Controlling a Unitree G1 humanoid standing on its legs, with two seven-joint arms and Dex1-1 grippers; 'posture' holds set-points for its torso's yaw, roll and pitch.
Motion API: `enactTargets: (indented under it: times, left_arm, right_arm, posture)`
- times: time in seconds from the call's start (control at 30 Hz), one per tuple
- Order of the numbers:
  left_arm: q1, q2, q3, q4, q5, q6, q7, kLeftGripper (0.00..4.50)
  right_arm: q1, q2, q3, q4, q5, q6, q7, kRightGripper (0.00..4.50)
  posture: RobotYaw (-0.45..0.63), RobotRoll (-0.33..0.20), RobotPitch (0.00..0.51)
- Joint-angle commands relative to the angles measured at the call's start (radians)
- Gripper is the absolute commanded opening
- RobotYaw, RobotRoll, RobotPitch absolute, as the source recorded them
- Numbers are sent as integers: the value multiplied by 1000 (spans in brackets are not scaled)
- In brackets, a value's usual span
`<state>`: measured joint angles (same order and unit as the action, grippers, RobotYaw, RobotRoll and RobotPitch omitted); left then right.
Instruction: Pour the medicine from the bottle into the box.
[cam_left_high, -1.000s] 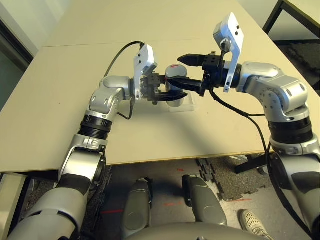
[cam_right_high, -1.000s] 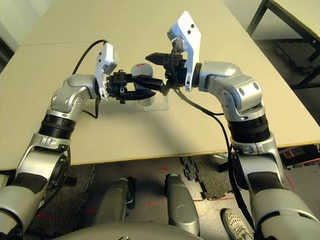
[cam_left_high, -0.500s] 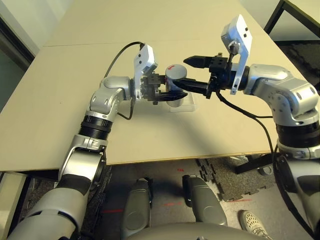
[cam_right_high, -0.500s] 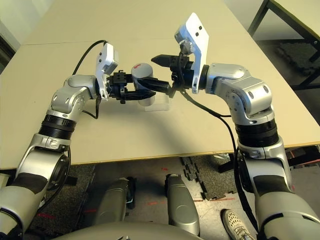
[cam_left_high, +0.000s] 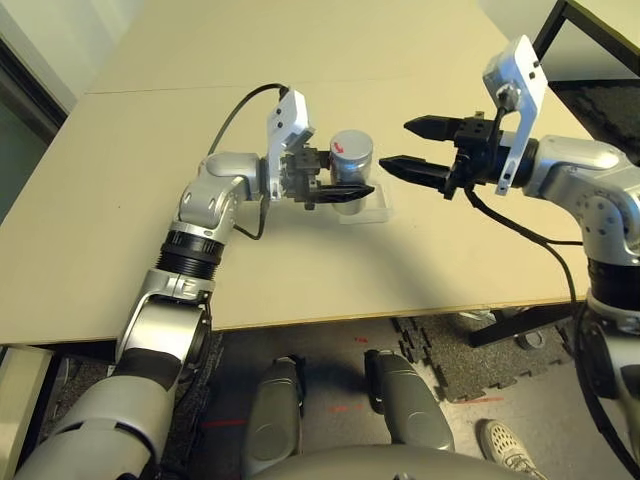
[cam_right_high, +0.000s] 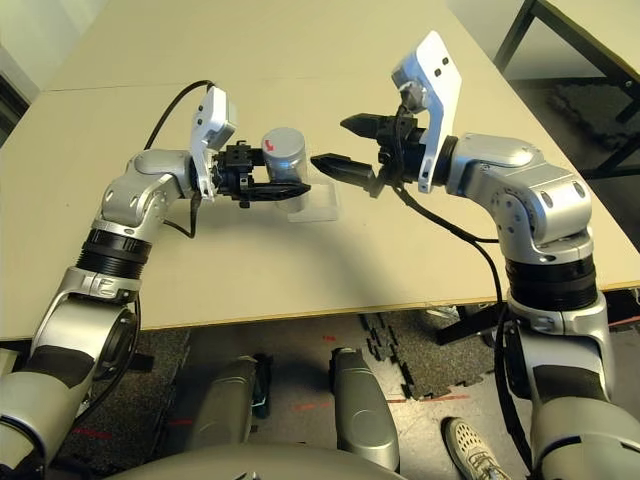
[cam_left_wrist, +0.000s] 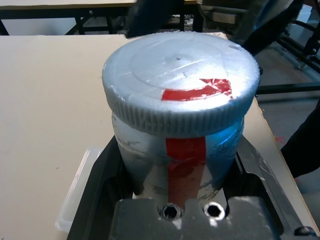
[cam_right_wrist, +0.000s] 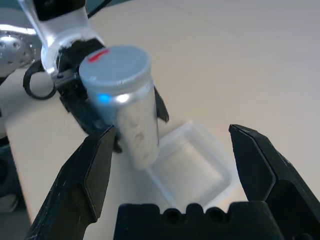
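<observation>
From here I see the bottle (cam_left_wrist: 180, 115) upright in the left pincer (cam_left_wrist: 180, 175), its 2 fingers clamped round the body, beside the box (cam_left_high: 364, 214), toward the worktop's (cam_left_high: 270, 270) near edge. The right pincer (cam_right_wrist: 172, 145) stands wide, with nothing in it. The bottle looks stiff and fairly light, its smooth wall perhaps slippery; I'd hold it low and turn the ribbed cap (cam_left_wrist: 177, 80) by its rim.
</observation>
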<state>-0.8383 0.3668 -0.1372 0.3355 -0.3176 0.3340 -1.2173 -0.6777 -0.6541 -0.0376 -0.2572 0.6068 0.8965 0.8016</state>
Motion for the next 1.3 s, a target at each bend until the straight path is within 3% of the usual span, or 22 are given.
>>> enactTargets:
  times: [0.03,0.5,1.1,1.3]
  left_arm:
    - [-9,1,-5,22,5,-11,-11,2531]
    - [-13,-10,-9,31,6,-20,-16,2531]
    - [1,-14,-8,35,10,-31,-10,2531]
    - [11,-9,-11,36,14,-36,-11,2531]
  right_arm:
    - [10,-3,-12,-51,41,21,7,4500]
    - [-121,132,85,20,8,-19,-23,4500]
    - [-183,178,160,153,-68,-96,55,4500]
    - [-188,186,156,142,-66,-92,60,2569]
  posture:
    - [-197,0,149]
    - [-192,0,144]
    - [-159,0,154]
    - [-166,0,155]
